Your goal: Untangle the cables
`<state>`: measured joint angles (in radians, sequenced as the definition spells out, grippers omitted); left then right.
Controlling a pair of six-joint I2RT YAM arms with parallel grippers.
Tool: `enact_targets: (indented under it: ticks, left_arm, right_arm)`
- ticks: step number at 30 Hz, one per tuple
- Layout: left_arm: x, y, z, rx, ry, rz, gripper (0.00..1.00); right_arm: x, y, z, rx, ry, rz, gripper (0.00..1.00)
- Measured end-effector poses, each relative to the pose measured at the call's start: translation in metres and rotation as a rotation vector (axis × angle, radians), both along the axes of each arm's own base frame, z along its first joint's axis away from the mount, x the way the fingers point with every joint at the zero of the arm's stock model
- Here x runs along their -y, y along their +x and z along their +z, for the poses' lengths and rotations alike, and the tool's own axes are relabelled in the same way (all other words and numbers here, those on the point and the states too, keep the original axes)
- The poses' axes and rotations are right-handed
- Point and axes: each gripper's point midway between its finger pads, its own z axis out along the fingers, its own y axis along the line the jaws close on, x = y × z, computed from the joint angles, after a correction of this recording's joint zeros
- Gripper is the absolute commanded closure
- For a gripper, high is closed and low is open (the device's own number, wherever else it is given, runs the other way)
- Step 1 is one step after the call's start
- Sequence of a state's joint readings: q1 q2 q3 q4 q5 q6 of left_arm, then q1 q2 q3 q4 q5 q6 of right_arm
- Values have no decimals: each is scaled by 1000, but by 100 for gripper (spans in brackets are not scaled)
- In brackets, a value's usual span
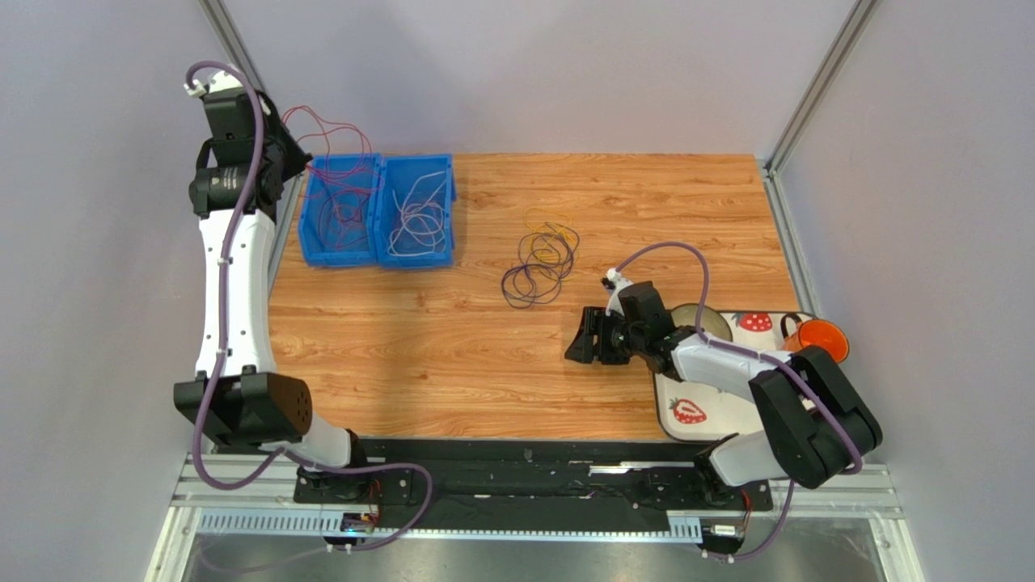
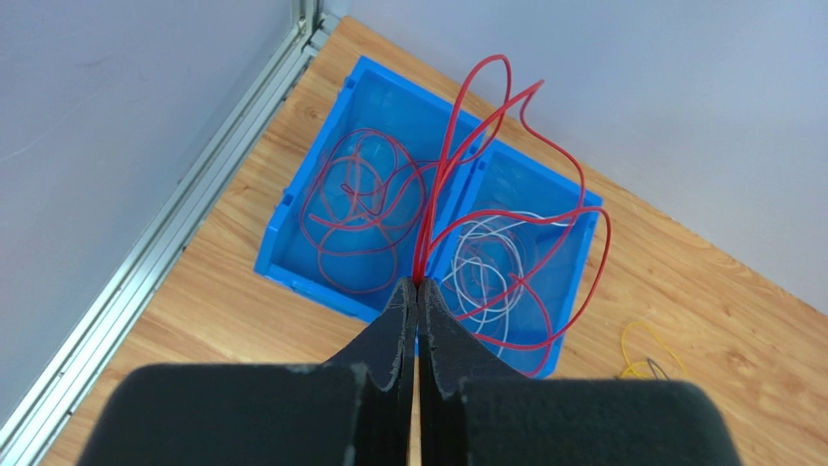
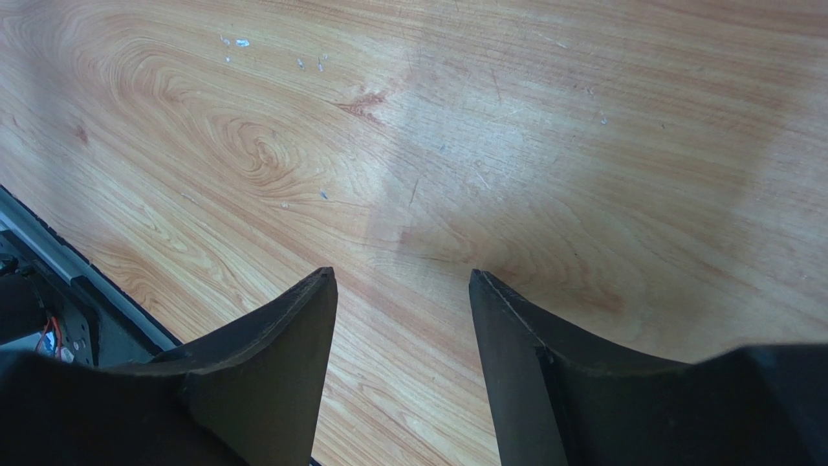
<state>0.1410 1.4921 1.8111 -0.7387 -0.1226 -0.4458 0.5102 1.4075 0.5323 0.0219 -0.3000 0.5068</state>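
My left gripper (image 1: 295,160) (image 2: 418,284) is raised over the back left corner, shut on a red cable (image 2: 483,116) whose loops arc up and hang down over two blue bins. The left bin (image 1: 309,250) (image 2: 292,199) holds coiled red cables (image 2: 358,209). In the right bin (image 1: 419,258) lie white cables (image 1: 419,218) (image 2: 483,260). A tangle of dark and yellow cables (image 1: 541,260) rests on the wooden table, mid-back. My right gripper (image 1: 581,340) (image 3: 400,277) hovers low over bare wood in front of that tangle, open, with nothing between its fingers.
A white tray with strawberry prints (image 1: 727,418) lies at the right edge under the right arm, with an orange cup (image 1: 825,338) and a round bowl (image 1: 697,318) on it. Grey walls and aluminium rails (image 1: 787,115) close in the table. A yellow loop (image 2: 645,346) shows beside the bins.
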Motion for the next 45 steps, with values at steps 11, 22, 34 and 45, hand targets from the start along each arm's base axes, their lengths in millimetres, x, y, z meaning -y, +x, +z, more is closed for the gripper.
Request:
enact_targets:
  ticks: [11, 22, 34, 45]
  left_arm:
    - [-38, 55, -87, -153, -77, 93, 100]
    - [-47, 67, -102, -151, -120, 113, 100]
    - [-39, 75, -100, -118, -139, 65, 31]
    - [-6, 56, -49, -24, -140, -53, 32]
  right_arm:
    - [-5, 3, 0, 6, 12, 17, 40]
    - [-7, 5, 0, 3, 17, 22, 40]
    - [-8, 5, 0, 1, 17, 23, 40]
    - [-8, 6, 0, 1, 18, 24, 40]
